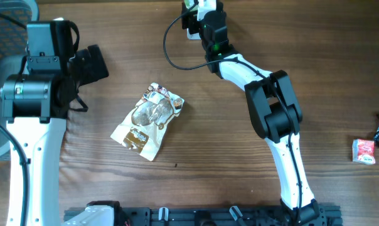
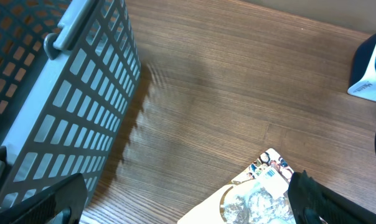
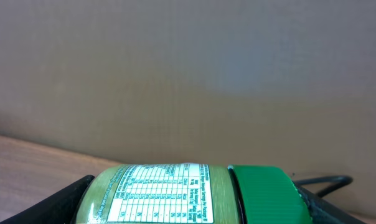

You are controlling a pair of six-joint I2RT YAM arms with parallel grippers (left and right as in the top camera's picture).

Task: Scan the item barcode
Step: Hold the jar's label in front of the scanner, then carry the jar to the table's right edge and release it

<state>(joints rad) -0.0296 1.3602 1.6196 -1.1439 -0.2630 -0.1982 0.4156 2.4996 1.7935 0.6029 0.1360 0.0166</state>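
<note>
While my right gripper (image 3: 194,208) is clamped around the jar (image 3: 157,196), which lies sideways with its label facing my wrist camera and its green cap (image 3: 263,190) to the right, I hold it at the far edge of the bench (image 1: 208,157), close to the scanner (image 2: 367,78). My left gripper (image 2: 188,205) stands wide apart, holding nothing, near the left edge beside a mesh basket (image 2: 82,106). A snack pouch (image 1: 149,119) lies flat mid-bench.
</note>
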